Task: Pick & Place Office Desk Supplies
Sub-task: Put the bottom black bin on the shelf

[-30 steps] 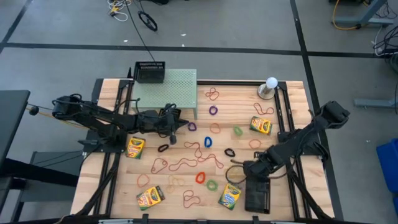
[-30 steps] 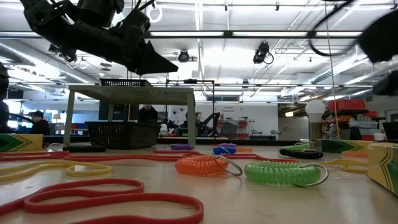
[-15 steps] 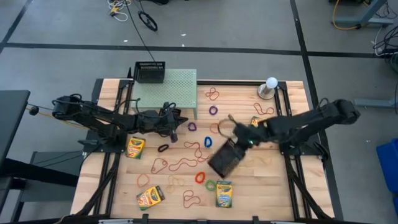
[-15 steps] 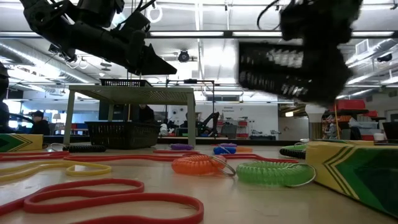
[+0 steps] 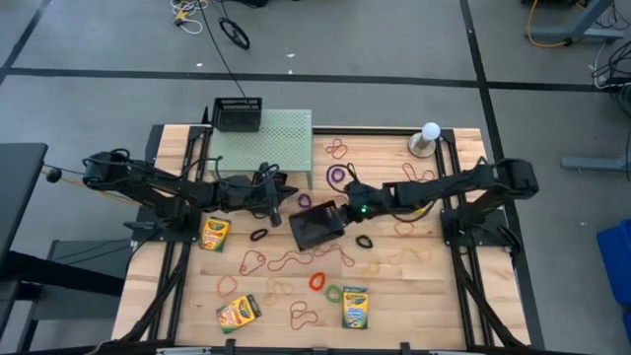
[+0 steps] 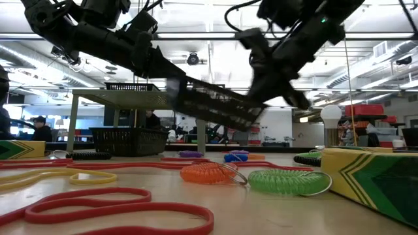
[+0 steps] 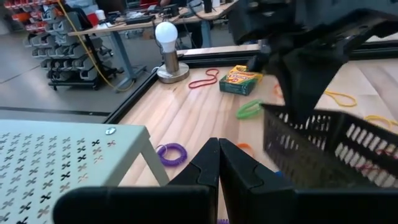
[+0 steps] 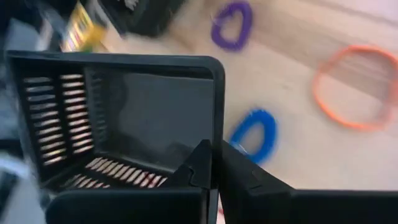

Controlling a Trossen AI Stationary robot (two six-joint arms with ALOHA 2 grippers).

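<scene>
Overhead now: the right pincer (image 5: 347, 209) is pinching the rim of a black mesh tray (image 5: 315, 226) and holds it over the middle of the worktop (image 5: 463, 296). Just beyond the tray's far corner sits the left pincer (image 5: 279, 204), pressed together and holding nothing, tight beside the green perforated shelf (image 5: 271, 146). Room is scarce between the two pincers; the near half of the worktop, behind the right pincer, lies open apart from loose rubber bands (image 5: 296, 259), coils and two crayon boxes. Count: three trays, the second tray (image 5: 238, 114) at the shelf's far corner, the third under the shelf; four crayon boxes (image 5: 214, 233), one close by the left pincer, two at the near edge, one out by the right arm.

Down at worktop height, the tray (image 6: 212, 104) hangs tilted, clear of the surface, its high end reaching under the left pincer.

Left wrist: shut fingers (image 7: 214, 168), mesh wall (image 7: 329, 152) right alongside.

Right wrist: fingers (image 8: 211, 171) clamped on the tray's rim (image 8: 124, 62), a blue coil (image 8: 254, 135) on the wood below.
</scene>
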